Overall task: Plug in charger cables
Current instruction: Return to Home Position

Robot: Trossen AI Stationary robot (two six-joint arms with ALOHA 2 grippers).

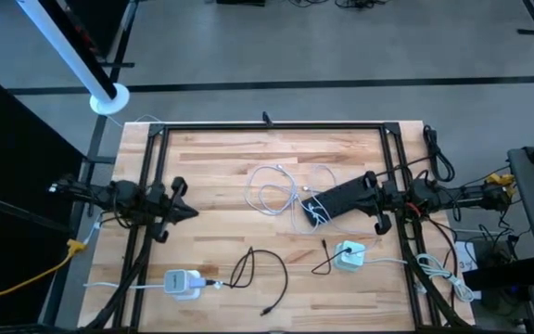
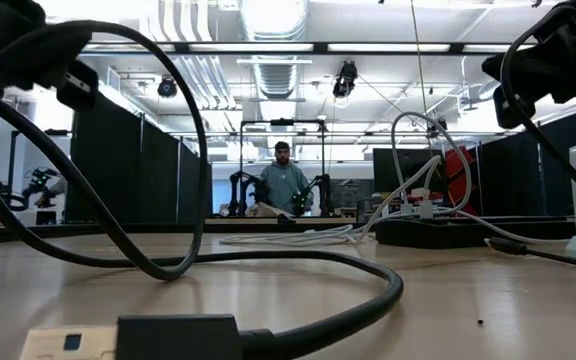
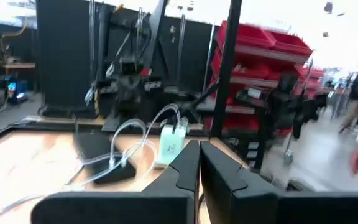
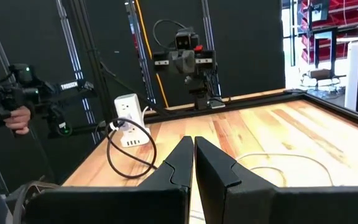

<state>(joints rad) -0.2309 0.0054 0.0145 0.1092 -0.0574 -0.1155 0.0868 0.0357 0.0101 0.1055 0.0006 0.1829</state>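
Observation:
Thin white charger cables [image 1: 276, 186] lie in loops mid-table, and their ends run to a flat black device [image 1: 315, 211]. They also show in the left wrist view as white cables [image 3: 129, 140] and in the low view as white cables [image 2: 408, 190]. A thin black cable [image 1: 248, 269] loops from the white charger block [image 1: 184, 283]. A shorter black cable [image 1: 325, 260] leaves the second block [image 1: 349, 255]. My left gripper [image 1: 191, 211] [image 3: 199, 162] hangs shut at the table's left. Over the device's right end, my right gripper [image 1: 352, 193] [image 4: 193, 155] is shut too. Neither gripper holds anything.
A black frame [image 1: 267, 126] borders the wooden table. A yellow cable [image 1: 44, 269] trails off the left side. Dark cords [image 1: 438, 153] hang at the right. A black plug [image 2: 168, 335] lies close to the low camera. A person [image 2: 283, 185] sits far behind the table, and a hand [image 4: 17, 118] shows at the left.

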